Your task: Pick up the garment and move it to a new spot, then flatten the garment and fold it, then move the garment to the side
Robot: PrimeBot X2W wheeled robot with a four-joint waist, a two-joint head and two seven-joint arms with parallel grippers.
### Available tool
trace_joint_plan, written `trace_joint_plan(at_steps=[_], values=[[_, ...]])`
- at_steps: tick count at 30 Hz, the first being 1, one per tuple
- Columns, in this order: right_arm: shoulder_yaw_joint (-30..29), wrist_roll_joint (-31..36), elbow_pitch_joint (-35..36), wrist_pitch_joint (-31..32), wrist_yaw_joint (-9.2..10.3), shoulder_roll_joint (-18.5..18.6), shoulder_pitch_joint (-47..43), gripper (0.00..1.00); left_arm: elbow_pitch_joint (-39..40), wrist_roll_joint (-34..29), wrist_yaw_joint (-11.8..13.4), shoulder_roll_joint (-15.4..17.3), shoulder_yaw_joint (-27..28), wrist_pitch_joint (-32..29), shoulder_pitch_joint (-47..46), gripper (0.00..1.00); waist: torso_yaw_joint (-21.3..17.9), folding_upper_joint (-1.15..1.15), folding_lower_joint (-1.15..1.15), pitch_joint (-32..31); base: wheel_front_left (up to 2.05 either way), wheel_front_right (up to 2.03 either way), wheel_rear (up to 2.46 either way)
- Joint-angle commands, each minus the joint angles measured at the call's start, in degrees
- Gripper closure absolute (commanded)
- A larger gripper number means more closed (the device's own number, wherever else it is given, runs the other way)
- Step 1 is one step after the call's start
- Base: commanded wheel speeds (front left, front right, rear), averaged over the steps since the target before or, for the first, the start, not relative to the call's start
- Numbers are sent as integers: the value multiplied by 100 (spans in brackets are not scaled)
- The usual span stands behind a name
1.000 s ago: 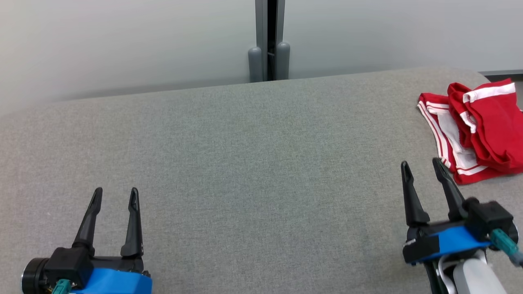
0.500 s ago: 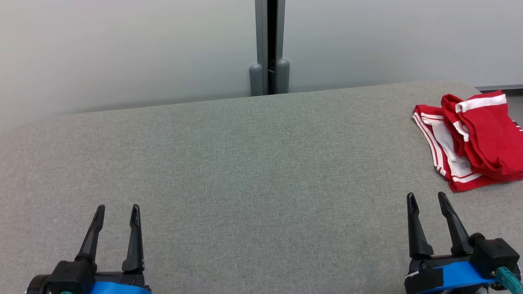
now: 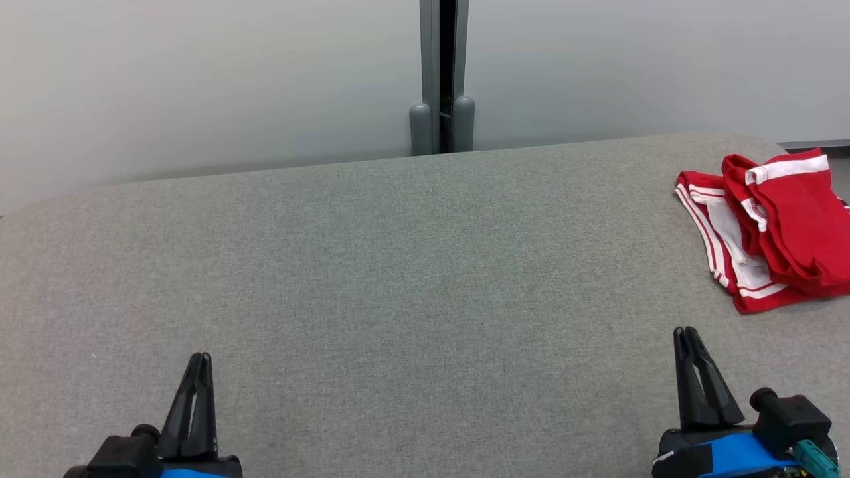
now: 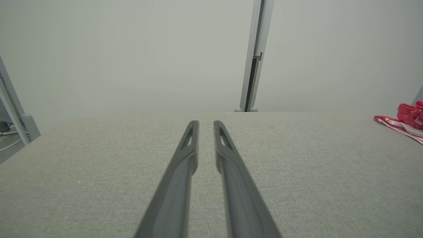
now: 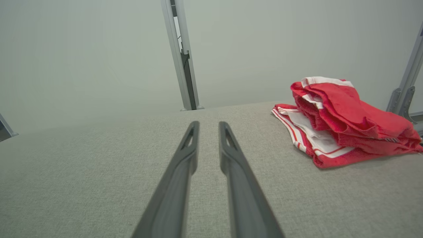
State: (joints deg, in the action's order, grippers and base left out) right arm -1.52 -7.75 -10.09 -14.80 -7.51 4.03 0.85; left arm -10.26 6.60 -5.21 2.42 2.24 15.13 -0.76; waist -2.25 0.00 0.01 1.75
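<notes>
Narrowed since before, my left gripper (image 3: 200,357) and right gripper (image 3: 686,331) sit nearly closed, empty; the garment (image 3: 793,226) looks soft and light, best pinched at its near edge.

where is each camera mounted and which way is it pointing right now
head view: on the head, facing forward and down at the grey surface; left gripper lower left, right gripper lower right
left wrist view: on that wrist, along its fingers toward the post
right wrist view: on that wrist, along its fingers, red garment to their right
shared: all three show garment and post
</notes>
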Motion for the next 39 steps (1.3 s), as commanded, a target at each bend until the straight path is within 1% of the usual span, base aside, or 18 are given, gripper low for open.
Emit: trace_joint_plan(at_steps=[1,20,39], values=[[-6,-119,2,25,0,-2,8,100,-35,110,-3,2,35,-52,-41,100,2,0,0,-2,0,0,0],[-124,-2193,-88,541,1,-23,153,100,-99,2210,-61,17,123,-566,-167,100,36,0,0,-25,0,0,0],[-217,-3763,-160,938,1,-43,263,100,-162,3802,-105,31,202,-966,-274,100,69,0,0,-48,0,0,0]])
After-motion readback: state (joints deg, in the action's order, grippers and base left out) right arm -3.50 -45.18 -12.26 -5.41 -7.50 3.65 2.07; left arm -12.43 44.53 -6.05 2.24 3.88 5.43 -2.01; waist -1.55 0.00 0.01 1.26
